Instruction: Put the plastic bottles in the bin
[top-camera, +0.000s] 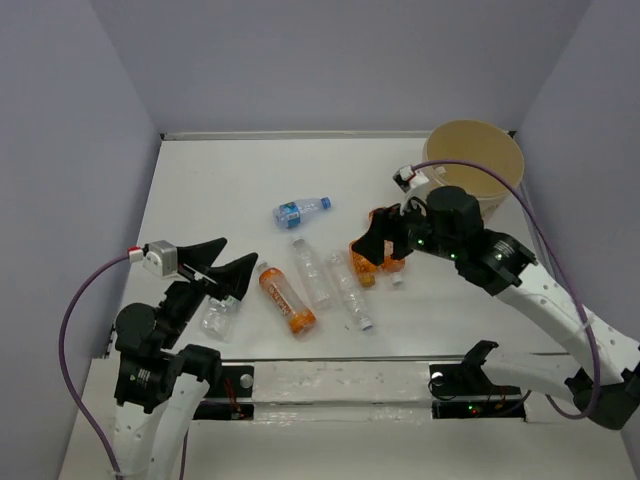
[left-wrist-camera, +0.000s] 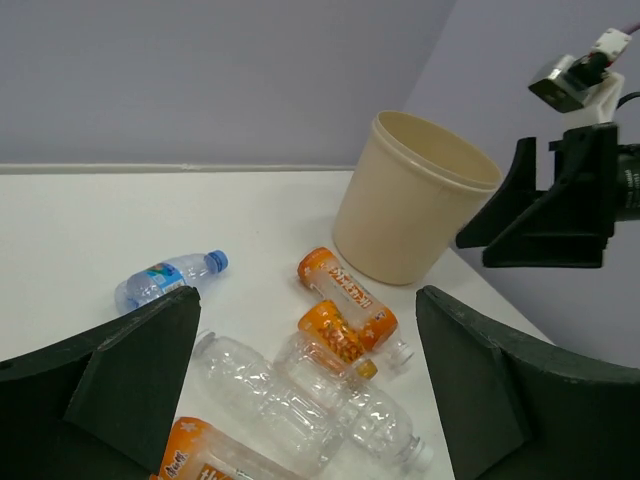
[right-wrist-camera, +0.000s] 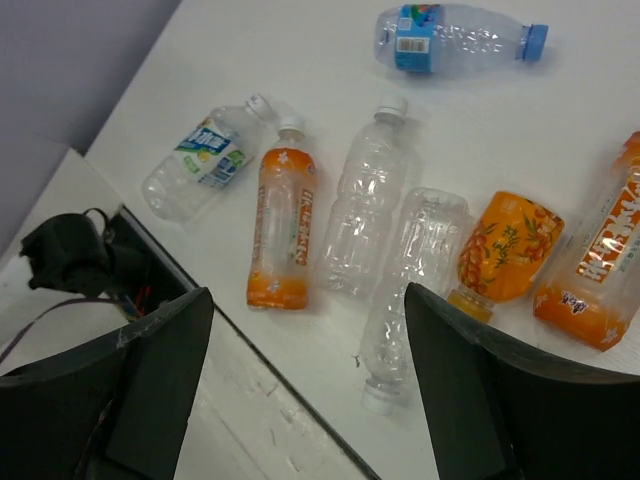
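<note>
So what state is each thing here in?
Bin: upright, looks empty.
Blue-label bottle: lying, capped.
Green-label bottle: lying, capped.
Slim orange bottle: lying, capped.
Clear bottle: lying, capped.
Second clear bottle: lying, capped.
Squat orange bottle: lying, capped.
Big orange bottle: lying, capped.
Left gripper: open, empty.
Right gripper: open, empty.

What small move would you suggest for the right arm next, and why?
I would probably lower the open right gripper toward the short orange bottle lying close by; every bottle lies on the table, and the bin stands nearest that arm.
</note>
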